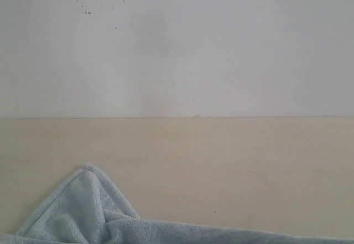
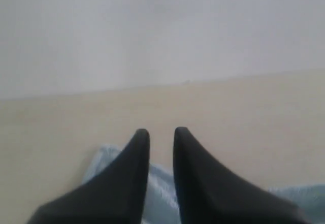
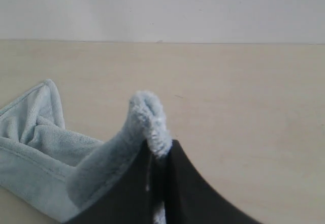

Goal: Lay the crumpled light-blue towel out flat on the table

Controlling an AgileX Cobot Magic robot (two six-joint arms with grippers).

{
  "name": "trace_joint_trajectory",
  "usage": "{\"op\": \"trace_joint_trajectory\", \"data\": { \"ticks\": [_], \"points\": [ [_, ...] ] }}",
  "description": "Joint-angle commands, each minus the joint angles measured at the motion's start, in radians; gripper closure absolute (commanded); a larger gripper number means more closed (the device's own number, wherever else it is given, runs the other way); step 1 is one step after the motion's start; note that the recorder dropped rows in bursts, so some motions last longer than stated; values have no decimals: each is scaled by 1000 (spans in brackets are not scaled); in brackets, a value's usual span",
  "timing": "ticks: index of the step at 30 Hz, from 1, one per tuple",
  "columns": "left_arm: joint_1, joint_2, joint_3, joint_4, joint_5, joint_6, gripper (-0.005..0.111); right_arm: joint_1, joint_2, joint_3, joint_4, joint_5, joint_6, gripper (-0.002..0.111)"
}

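The towel [image 1: 83, 211] lies bunched on the table [image 1: 221, 161], well short of the wall [image 1: 177, 45]. I judge it soft, light and floppy, so best taken by its hemmed corners. My right gripper [image 3: 162, 149] pinches a fold, while my left gripper [image 2: 161, 131], pointing at the wall, stands parted and empty.

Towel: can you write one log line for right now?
towel: bunched on table, not flat | left gripper: open, empty, over towel | right gripper: shut on towel fold
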Motion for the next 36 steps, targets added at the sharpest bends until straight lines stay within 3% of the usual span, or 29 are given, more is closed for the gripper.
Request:
{"op": "trace_joint_trajectory", "data": {
  "ticks": [1, 4, 12, 19, 36],
  "points": [
    [-3, 183, 29, -3, -32, -73, 68, 0, -7, -5, 27, -1, -13, 108],
    [-1, 314, 29, -3, -36, -82, 58, 0, -7, -5, 31, -1, -13, 108],
    [-1, 577, 29, -3, -83, -114, 58, 0, -7, -5, 33, -1, -26, 108],
    [-1, 647, 29, -3, -154, -142, 58, 0, -7, -5, 33, -1, -45, 108],
    [-1, 849, -52, 23, -171, -142, 58, 0, -7, -5, 35, -34, -65, 108]
  ]
}}
